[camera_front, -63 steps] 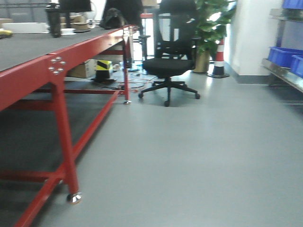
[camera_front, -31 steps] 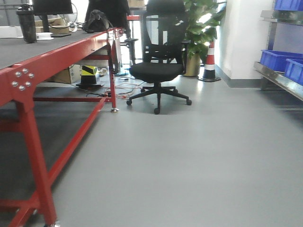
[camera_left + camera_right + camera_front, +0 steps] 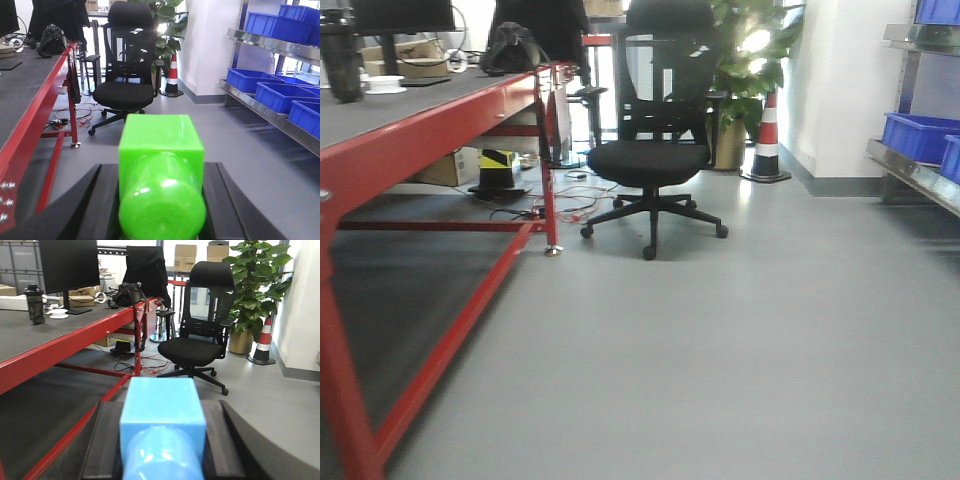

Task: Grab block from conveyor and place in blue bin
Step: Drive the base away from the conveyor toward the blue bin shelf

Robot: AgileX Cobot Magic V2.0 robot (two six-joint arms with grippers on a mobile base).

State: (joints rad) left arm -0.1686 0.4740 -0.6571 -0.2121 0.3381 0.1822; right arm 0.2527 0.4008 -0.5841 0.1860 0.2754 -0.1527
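The conveyor (image 3: 390, 110) is a dark grey belt with a red border on a red frame, along the left of the front view. It also shows in the left wrist view (image 3: 20, 95) and the right wrist view (image 3: 40, 335). My left gripper (image 3: 161, 172) is shut on a bright green block (image 3: 161, 145), held above the floor. My right gripper (image 3: 162, 412) is shut on a light blue block (image 3: 162, 400). Blue bins (image 3: 920, 135) sit on a metal shelf at the right, and several show in the left wrist view (image 3: 280, 95). Neither gripper shows in the front view.
A black office chair (image 3: 650, 160) stands ahead on the grey floor, with a potted plant (image 3: 745, 60) and a striped cone (image 3: 767, 140) behind it. A bottle (image 3: 342, 55), boxes and a bag sit on the conveyor's far end. Cables lie under the conveyor frame.
The front view has moved forward along the conveyor: the near red leg has slid to the left edge of the view and the chair looks closer.
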